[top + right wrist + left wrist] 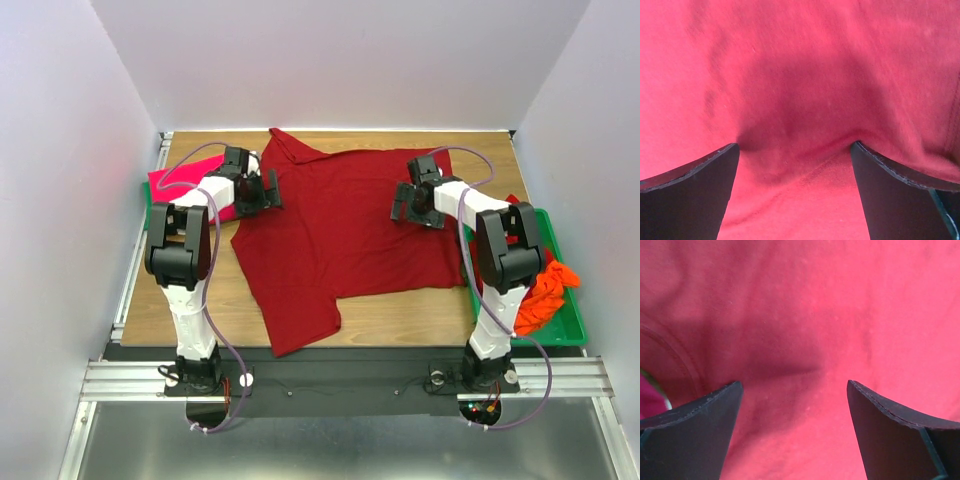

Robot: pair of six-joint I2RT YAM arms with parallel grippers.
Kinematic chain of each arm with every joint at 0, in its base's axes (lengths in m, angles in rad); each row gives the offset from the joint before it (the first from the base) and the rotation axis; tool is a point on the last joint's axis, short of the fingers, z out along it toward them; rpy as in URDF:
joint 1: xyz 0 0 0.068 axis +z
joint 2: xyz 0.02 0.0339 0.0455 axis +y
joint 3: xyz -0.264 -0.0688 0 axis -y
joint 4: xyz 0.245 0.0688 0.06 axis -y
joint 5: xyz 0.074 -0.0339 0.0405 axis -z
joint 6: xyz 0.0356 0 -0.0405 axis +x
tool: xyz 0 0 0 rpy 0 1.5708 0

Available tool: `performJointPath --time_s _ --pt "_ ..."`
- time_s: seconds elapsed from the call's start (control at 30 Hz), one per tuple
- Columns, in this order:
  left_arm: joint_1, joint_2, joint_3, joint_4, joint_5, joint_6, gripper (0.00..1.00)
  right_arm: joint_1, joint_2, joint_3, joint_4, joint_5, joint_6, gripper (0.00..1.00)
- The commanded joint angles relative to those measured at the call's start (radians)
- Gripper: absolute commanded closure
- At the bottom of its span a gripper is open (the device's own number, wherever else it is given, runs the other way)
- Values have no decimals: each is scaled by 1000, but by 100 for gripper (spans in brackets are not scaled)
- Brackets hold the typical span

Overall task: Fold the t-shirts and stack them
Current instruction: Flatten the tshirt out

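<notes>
Left end effector (264, 190) and right end effector (405, 204) reach wide-open, empty, over red t-shirt (340, 245).

Robot lab work cell. Two robot arms, the left arm (180, 250) and the right arm (505, 250), are bolted to aluminium rails (120, 380) at the near edge of a wooden table (400, 315). Plain white walls (60, 200) box the table in on three sides. Small status lights (478, 408) glow at the right arm's base.
</notes>
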Motion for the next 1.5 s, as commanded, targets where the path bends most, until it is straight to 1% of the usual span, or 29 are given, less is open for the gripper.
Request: performJointPath --time_s 0.0,0.23,0.3,0.33,0.43,0.47,0.5,0.53,0.57,0.63,0.67,0.77,0.8,0.97,1.13,1.23,1.33,1.37,1.4,1.47 --pt "31 50 64 -25 11 44 2 20 71 44 44 -32 51 2" --pt "72 164 194 -48 48 47 2 37 150 156 38 -66 91 2" --pt "77 211 255 -54 65 46 2 40 182 197 27 -78 97 3" --pt "80 228 309 -57 68 44 2 41 191 211 23 -84 100 3" --pt "84 303 406 -89 71 41 2 47 231 260 10 -93 109 3" --pt "88 323 479 -110 65 39 2 47 245 275 6 -96 111 3" --pt "92 366 518 -123 60 38 2 49 255 297 0 -100 112 3" --pt "95 387 559 -135 56 36 2 51 284 341 -17 -101 111 3" --pt "98 412 644 -167 45 30 2 51 298 369 -28 -100 111 3" --pt "114 464 716 -187 36 21 2 51 334 441 -57 -95 109 3" --pt "120 461 699 -157 37 10 2 51 344 461 -66 -95 111 3" --pt "143 461 697 -156 34 21 2 52 367 511 -89 -101 120 3" --pt "146 460 694 -153 39 39 2 55 368 516 -93 -103 124 3" --pt "149 428 717 -124 71 36 2 64 349 516 -99 -106 111 3" --pt "141 300 725 -117 37 29 2 64 282 550 -97 -130 71 2" --pt "134 196 678 -117 2 36 1 64 242 571 -99 -135 51 2" --pt "114 67 577 -114 -59 65 1 64 211 581 -97 -164 35 1" --pt "106 31 499 -110 -99 73 1 64 190 578 -99 -172 32 1" --pt "97 -44 452 -106 -122 85 1 64 176 573 -97 -175 23 1" --pt "62 -123 351 -100 -171 92 2 64 129 553 -97 -178 15 1"
